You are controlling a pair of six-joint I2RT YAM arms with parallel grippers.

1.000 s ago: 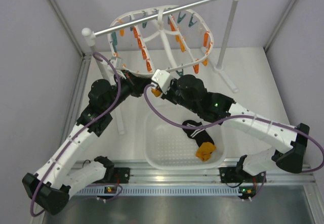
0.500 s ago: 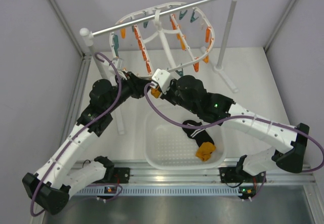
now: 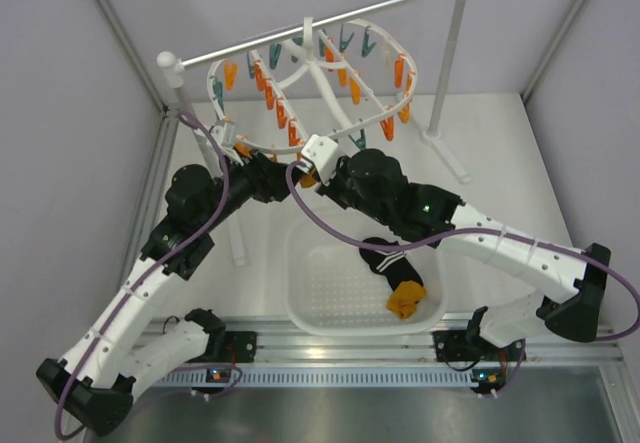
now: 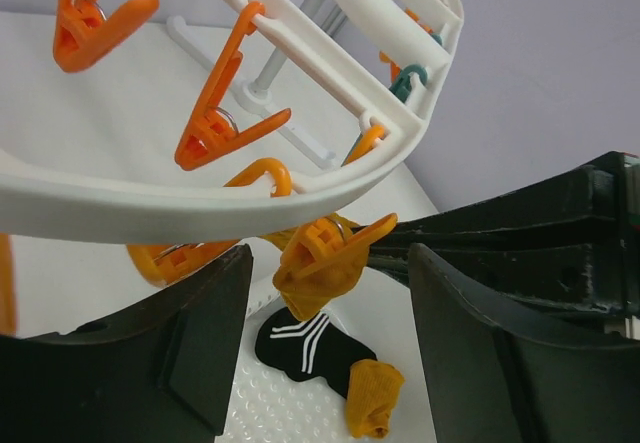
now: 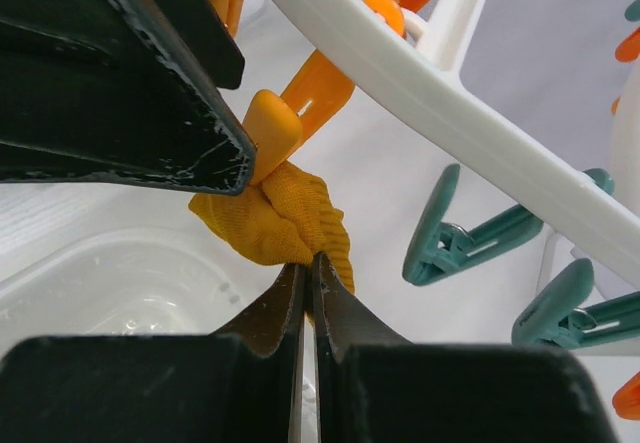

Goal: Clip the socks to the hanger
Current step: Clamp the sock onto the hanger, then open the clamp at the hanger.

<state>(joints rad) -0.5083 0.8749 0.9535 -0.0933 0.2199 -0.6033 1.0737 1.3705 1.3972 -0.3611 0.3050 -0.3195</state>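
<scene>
Up close, right claw point(image 5: 306, 263) pinching mustard sock point(image 5: 272, 218) under orange clothespin point(image 5: 315, 93), left claw point(image 4: 328, 263) spread open around both, hanger point(image 5: 450, 133) above.

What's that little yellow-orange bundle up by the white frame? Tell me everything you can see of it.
A mustard sock, soft knitted fabric, crumpled into a lump. It hangs just under the rim of the hanger, its top against an orange peg; whether the peg bites it I cannot tell. The right tool pinches its lower edge between shut fingers. The left tool stands open around it.
</scene>
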